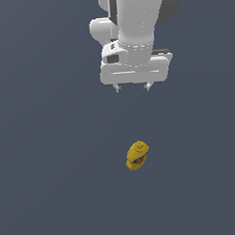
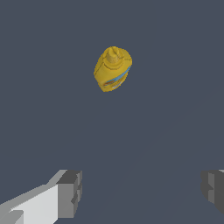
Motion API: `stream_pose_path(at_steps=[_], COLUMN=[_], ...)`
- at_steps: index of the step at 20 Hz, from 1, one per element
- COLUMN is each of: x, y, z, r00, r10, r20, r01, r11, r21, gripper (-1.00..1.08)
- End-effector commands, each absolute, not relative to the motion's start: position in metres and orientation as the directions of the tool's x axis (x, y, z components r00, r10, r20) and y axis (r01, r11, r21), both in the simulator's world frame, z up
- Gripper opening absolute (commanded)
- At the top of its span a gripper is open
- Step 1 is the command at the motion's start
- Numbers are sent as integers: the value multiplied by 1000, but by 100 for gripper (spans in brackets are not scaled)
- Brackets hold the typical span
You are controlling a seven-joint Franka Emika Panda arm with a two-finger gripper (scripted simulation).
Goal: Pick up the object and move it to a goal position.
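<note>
Claw (image 1: 132, 88) spread wide, nothing between the fingers (image 2: 69, 194). Mustard bottle (image 1: 137, 155) sits alone on the dark counter (image 1: 44, 170), nozzle cap facing up toward the cameras, well apart from the claw and untouched.

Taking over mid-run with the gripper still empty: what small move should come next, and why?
Probably bring the gripper over the mustard bottle before descending. Its fingers stand wide open and hold nothing, and the bottle stands upright and apart from them, ahead of the gap in the wrist view.
</note>
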State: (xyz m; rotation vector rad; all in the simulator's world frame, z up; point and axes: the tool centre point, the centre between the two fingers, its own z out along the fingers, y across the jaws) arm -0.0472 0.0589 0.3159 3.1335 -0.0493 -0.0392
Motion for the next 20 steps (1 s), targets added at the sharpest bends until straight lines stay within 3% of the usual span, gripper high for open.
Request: stream_pose_path(at_steps=[1, 20], x=[-39, 34], y=[60, 65], z=[313, 275], r00=[996, 839], r10=[-81, -543], r20=[-24, -15], r01=[-81, -543], r11=[-997, -839], r21=[7, 1], gripper=[100, 100])
